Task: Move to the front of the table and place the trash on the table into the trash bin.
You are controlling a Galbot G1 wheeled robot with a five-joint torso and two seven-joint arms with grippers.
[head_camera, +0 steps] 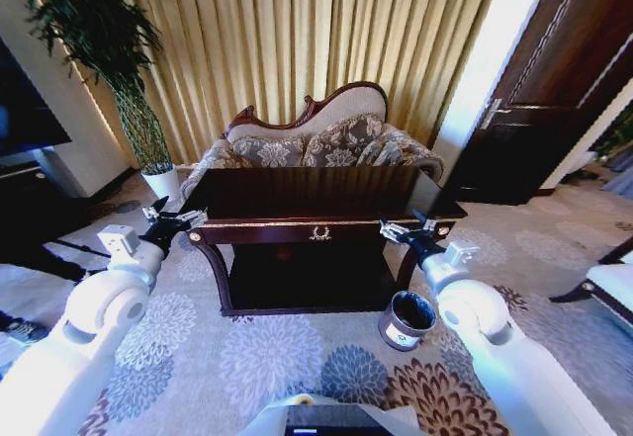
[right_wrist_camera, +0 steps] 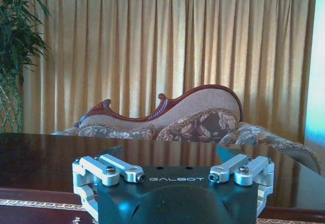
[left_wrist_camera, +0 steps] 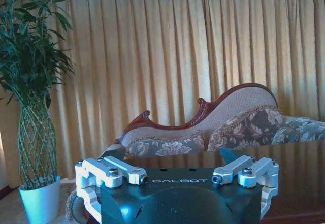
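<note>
The dark glossy table (head_camera: 316,194) with gold trim stands straight ahead, its top bare and reflecting the room. The trash is out of view. On the carpet by the table's front right leg stands the small round dark trash bin (head_camera: 407,319), with a white label. My left gripper (head_camera: 170,221) hovers open at the table's front left corner, and my right gripper (head_camera: 404,230) hovers open at the front right corner, above the bin. The left gripper (left_wrist_camera: 175,155) and right gripper (right_wrist_camera: 170,153) both look across the tabletop (right_wrist_camera: 51,158) with nothing between their fingers.
A patterned sofa (head_camera: 316,144) sits close behind the table, before gold curtains. A tall plant in a white pot (head_camera: 161,181) stands at the back left. A dark wooden door (head_camera: 554,90) is at the right, a chair's edge (head_camera: 603,288) near right.
</note>
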